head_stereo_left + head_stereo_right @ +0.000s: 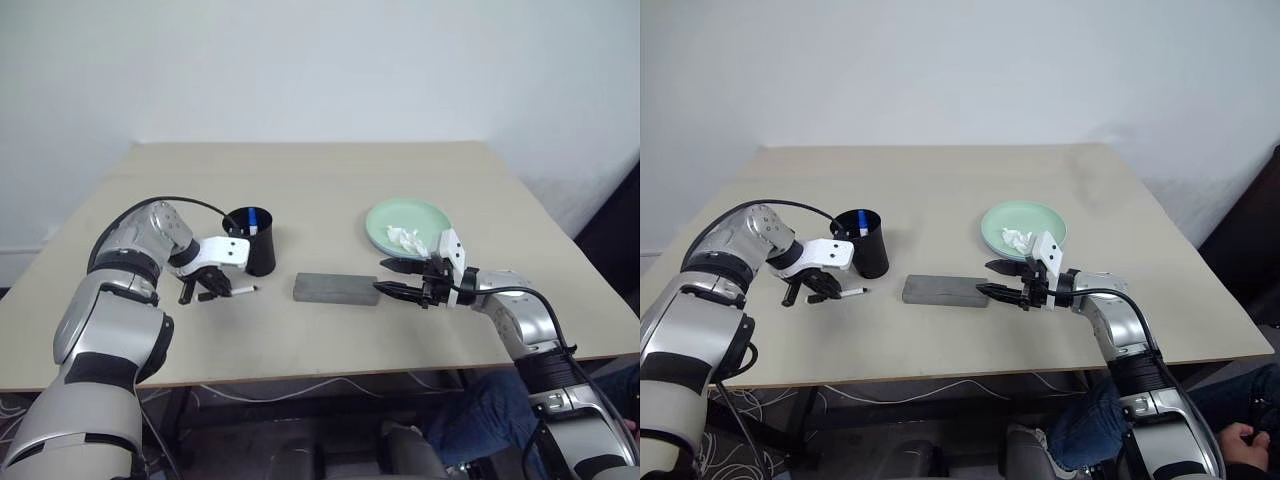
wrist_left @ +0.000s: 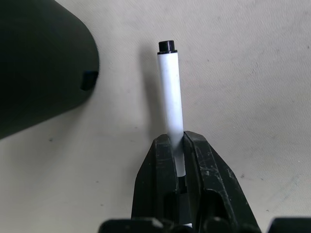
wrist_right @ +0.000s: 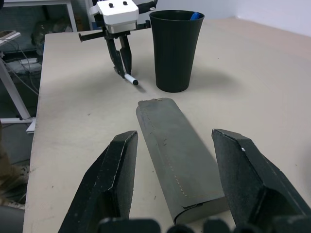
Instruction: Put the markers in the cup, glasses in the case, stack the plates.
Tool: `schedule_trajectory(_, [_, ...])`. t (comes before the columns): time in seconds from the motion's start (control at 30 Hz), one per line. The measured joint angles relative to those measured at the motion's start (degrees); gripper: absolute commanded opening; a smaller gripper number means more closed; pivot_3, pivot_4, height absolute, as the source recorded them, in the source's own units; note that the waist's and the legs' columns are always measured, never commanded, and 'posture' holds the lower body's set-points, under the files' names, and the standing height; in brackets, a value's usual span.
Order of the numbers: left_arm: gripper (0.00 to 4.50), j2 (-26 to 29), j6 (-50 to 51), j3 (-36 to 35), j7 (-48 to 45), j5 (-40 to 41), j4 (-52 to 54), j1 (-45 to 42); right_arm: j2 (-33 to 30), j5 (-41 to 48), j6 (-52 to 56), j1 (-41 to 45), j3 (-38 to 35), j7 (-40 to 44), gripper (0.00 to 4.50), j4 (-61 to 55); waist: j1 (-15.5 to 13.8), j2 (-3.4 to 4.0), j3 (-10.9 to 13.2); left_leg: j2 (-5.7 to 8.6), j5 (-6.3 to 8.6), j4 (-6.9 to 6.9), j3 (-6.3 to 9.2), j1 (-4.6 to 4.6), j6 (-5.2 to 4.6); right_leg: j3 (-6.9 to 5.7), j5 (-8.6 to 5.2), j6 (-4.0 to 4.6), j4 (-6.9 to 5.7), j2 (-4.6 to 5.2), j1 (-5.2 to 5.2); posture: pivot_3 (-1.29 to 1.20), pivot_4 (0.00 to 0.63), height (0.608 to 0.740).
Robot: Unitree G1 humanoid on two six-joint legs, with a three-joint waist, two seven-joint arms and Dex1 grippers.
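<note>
My left gripper point(image 1: 215, 293) is shut on a white marker with black ends point(image 2: 170, 92), low over the table just left of the black cup point(image 1: 258, 245). The marker's free end points toward the case. A blue-capped marker point(image 1: 253, 217) stands inside the cup. The grey case point(image 1: 336, 289) lies closed at mid-table. My right gripper point(image 1: 380, 276) is open and level at the case's right end, one finger on each side of that end and clear of it. A mint green plate point(image 1: 385, 215) sits behind that gripper. The glasses are out of view.
A crumpled white tissue point(image 1: 407, 239) lies on the green plate. The beige table point(image 1: 300, 180) stretches bare toward the wall. Its front edge runs close under both arms. A person's hand and jeans point(image 1: 1240, 435) show below the table at the right.
</note>
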State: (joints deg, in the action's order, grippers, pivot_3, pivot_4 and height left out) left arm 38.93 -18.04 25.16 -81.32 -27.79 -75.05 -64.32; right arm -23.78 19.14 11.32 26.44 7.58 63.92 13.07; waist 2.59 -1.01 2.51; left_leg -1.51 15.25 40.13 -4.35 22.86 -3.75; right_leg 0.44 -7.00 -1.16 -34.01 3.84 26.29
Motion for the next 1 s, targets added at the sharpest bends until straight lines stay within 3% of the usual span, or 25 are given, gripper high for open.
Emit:
schedule_trajectory(0.37, [0.04, 1.4, -0.4, -6.5, -8.3, 7.1, 2.5, -1.6, 0.0, 0.0, 0.0, 0.0, 0.0, 0.0, 2.64, 0.0, 0.0, -0.01, 0.0, -0.01, -0.01, 0.00, -0.04, 0.02, -0.01, -0.01, 0.00, 0.00, 0.01, -0.01, 0.02, 0.00, 0.000, 0.721])
schedule_trajectory(0.53, [0.04, 2.0, 0.6, -7.1, -10.7, 13.9, 6.1, -1.3, 0.2, 0.0, 0.0, 0.0, 0.0, 0.1, 2.64, 0.0, 0.0, -0.02, 0.0, 0.00, -0.01, 0.01, -0.02, 0.04, -0.02, -0.02, 0.00, 0.00, 0.01, 0.00, 0.01, 0.00, 0.000, 0.721])
schedule_trajectory(0.77, [0.04, 3.2, 14.8, -9.2, -11.0, 34.5, 26.7, 4.5, 0.2, 0.0, -0.1, 0.6, 0.1, 0.7, 2.64, 0.2, 0.0, -0.01, 0.0, -0.01, -0.02, 0.02, 0.08, 0.02, -0.05, 0.06, 0.00, -0.01, 0.02, -0.03, 0.01, 0.00, 0.000, 0.721])
schedule_trajectory(1.0, [0.04, 3.5, 28.2, -19.8, -7.1, 43.6, 39.5, 11.2, -0.3, 0.0, -0.1, 1.1, 0.0, 1.2, 2.64, 0.2, 0.1, -0.01, 0.0, -0.03, -0.03, 0.02, 0.08, -0.14, -0.04, 0.13, 0.00, 0.00, -0.09, -0.12, -0.06, 0.00, 0.000, 0.721])
